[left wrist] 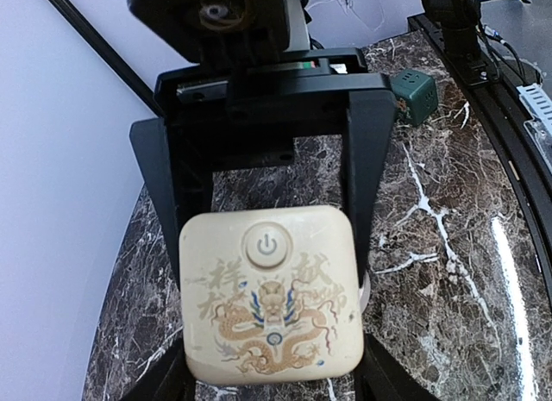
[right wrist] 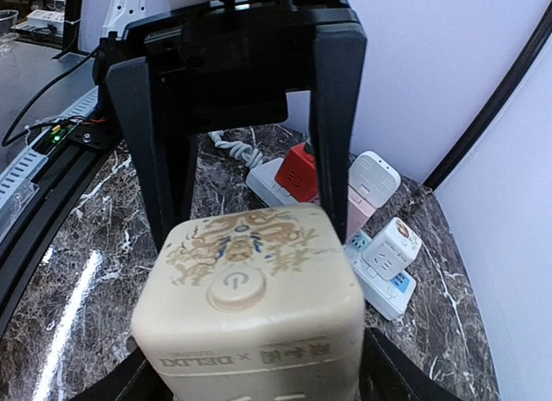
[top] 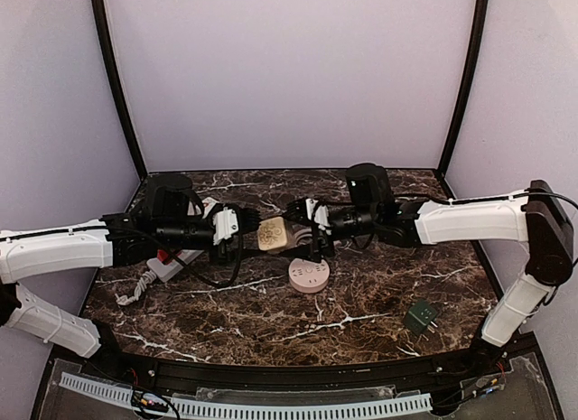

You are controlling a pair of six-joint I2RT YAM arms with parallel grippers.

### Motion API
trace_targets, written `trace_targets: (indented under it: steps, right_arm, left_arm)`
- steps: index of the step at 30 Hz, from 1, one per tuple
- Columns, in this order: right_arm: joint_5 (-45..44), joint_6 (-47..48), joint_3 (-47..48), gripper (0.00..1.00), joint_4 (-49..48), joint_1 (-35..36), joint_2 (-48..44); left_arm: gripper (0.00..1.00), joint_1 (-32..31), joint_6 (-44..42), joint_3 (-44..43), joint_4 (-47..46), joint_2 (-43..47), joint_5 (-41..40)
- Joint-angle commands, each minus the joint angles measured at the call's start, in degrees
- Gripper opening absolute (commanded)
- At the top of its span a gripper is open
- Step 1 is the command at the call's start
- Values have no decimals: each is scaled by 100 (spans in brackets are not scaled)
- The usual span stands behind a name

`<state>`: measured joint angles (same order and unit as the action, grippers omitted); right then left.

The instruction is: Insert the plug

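The plug is a cream cube with a dragon print and a power button. It is held in the air between both arms, above the marble table. My left gripper is shut on its left side and my right gripper is closing on its right side. In the left wrist view the cube fills the space between my fingers, with the right arm's fingers flanking it from above. In the right wrist view the cube shows likewise. The white power strip lies on the table at the left.
The strip carries a red cube, a pink-and-white plug and a small white cube. A pink round disc lies below the cube. A green adapter lies at the front right, also in the left wrist view.
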<state>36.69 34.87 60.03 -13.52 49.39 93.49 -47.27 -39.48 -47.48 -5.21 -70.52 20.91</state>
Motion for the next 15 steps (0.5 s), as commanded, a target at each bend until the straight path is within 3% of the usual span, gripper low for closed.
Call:
trace_targets:
  steps: [1,4,8,9,10,11,12,15]
  right_arm:
    - [56,95,-4,63,107,-97,-134]
    - [214,37,150,43,176,-94,38]
    - [346,-56,325,8,292,-105,209]
    - [443,-87,326,0,228,-109,217]
    - [548,-263,291,0,25,-113,221]
    - [701,-397,236,0,-181,-121,222]
    - [837,-519,174,0,-405,-130,214]
    - [1097,-873,3,0,-1034,-168,156]
  left_arm:
    - [1,-18,-195,-38,224,120,0]
    - [1,-19,-173,-53,226,110,15]
    - [1,-16,-84,-44,128,105,45]
    - [17,-14,44,13,-38,119,34]
    - [36,-17,261,71,-136,123,26]
    - [71,-19,391,85,-322,114,56]
    - [84,-15,649,76,-397,94,105]
    - [86,-4,1015,33,-597,-13,267]
